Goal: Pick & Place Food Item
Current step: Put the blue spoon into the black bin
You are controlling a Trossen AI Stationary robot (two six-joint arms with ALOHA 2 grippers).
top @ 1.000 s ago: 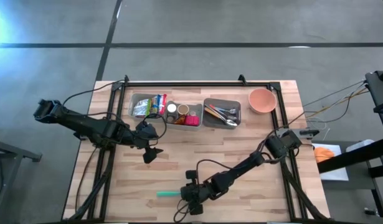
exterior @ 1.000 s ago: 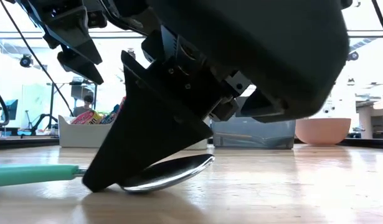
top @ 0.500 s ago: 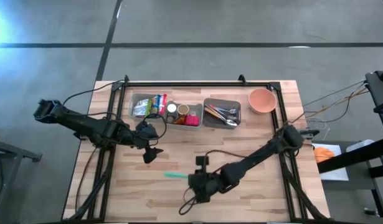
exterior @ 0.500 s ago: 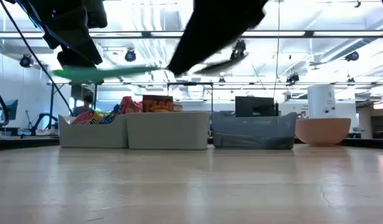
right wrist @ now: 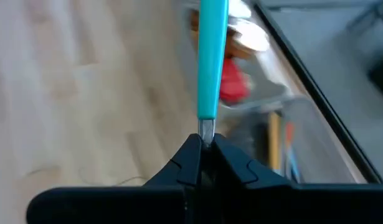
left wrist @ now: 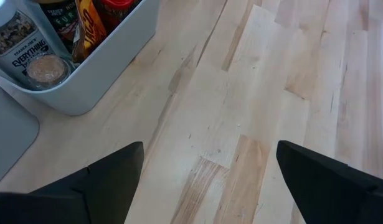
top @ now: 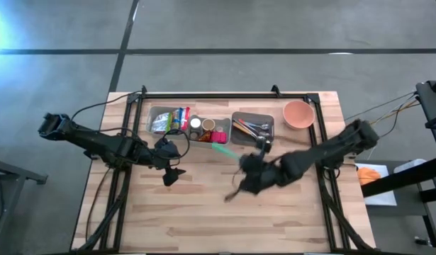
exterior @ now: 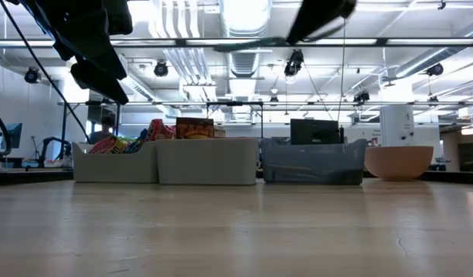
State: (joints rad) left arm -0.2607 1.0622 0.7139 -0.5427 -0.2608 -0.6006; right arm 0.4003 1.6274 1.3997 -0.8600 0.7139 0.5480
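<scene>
While the left gripper point(top: 170, 175) hung wide open at centre-left, the right gripper point(right wrist: 203, 149) pinched a teal-handled metal spoon point(right wrist: 211, 65) mid-frame.

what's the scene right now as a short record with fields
right claw: shut on teal-handled spoon, raised above the table near the bins
left claw: open, empty, over bare wood beside the white condiment bin
grey utensil bin: holds cutlery
snack bin: colourful packets
pink bowl: back right of the table

teal spoon handle point(right wrist: 212, 59), pink bowl point(top: 298, 114), pale wood table point(top: 288, 219).
</scene>
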